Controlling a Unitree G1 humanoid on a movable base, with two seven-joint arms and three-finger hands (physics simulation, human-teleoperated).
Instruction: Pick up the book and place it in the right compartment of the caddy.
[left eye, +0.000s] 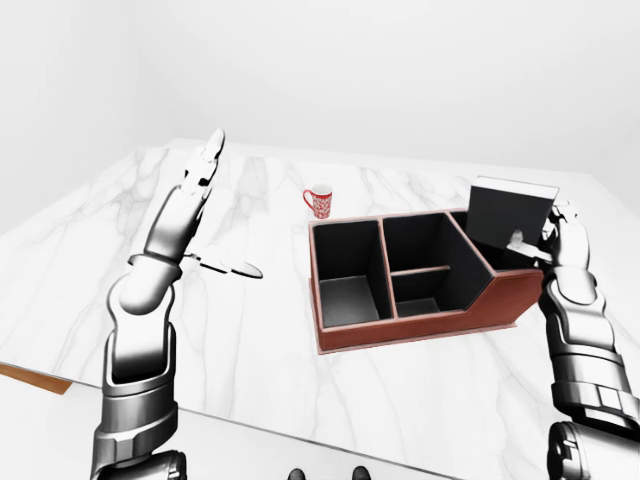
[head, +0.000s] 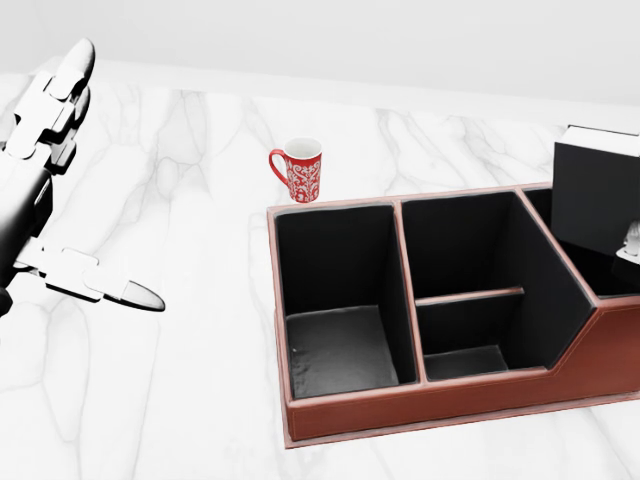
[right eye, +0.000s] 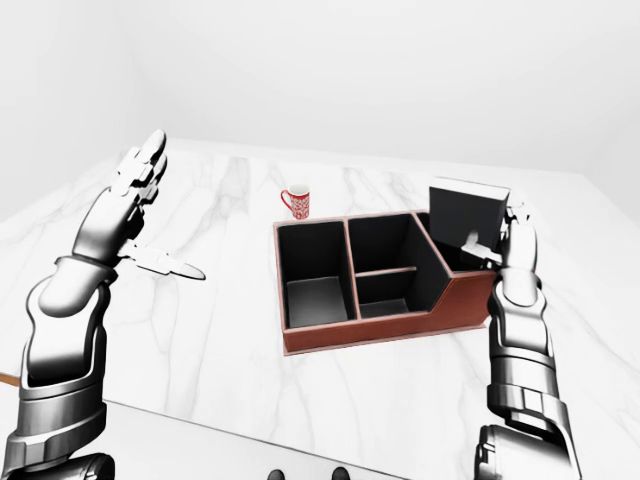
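Observation:
The dark book (left eye: 510, 212) stands upright with its lower part inside the right compartment of the brown caddy (left eye: 410, 335), which has black-lined compartments. My right hand (left eye: 540, 228) grips the book at its right edge, thumb on the cover and fingers behind it. In the head view the book (head: 595, 195) shows at the right edge with only my thumb tip on it. My left hand (left eye: 215, 200) is open and empty, raised above the marble table (left eye: 250, 330) well left of the caddy.
A red patterned mug (left eye: 318, 201) stands on the table just above the caddy's left compartment. The caddy's left and middle compartments hold nothing. The table's near edge runs along the bottom of the eye views, with a brown strip (left eye: 30, 378) at bottom left.

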